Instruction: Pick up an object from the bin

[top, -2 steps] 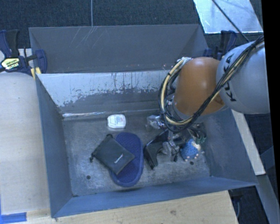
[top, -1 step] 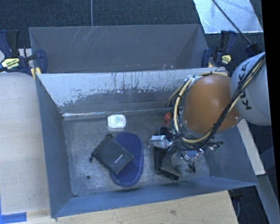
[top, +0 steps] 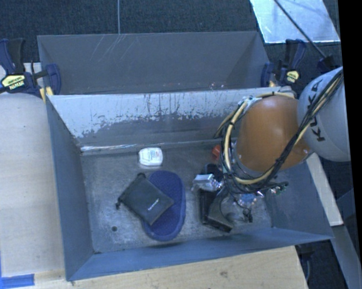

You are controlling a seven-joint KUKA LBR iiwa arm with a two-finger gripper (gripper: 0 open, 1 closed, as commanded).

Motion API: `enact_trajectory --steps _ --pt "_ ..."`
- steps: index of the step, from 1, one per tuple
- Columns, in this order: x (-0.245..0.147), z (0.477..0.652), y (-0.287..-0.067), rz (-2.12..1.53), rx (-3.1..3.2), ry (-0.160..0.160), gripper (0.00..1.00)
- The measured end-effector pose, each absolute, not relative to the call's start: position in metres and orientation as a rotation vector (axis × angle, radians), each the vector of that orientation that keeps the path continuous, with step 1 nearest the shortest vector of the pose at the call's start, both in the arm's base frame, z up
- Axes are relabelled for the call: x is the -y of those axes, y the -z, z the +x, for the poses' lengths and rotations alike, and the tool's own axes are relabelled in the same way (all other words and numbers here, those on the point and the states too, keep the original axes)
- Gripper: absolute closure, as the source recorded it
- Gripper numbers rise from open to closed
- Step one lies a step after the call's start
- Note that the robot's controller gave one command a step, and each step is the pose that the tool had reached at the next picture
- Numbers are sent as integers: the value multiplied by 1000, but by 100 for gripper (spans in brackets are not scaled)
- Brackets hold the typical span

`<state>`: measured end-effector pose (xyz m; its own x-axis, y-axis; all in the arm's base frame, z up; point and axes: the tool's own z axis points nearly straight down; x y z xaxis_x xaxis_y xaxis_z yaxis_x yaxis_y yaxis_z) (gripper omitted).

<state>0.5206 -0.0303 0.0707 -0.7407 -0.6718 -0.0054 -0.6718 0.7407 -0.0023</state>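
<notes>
Part of black KUKA lettering stands on the white arm [top: 327, 121]

Camera, one: I have it set above the grey metal bin [top: 165, 104], looking down, tilted somewhat to one side. Range: near enough that the bin's floor and four walls take up most of the picture. Far wall above the gripper [top: 229, 207], near rim below it. My arm [top: 330, 118] enters from the gripper's right.
</notes>
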Motion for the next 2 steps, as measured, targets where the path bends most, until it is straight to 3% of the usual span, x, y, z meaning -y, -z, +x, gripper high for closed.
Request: enact_trajectory --steps 2 --pt "30 522 -71 -1122 -2926 1 0"
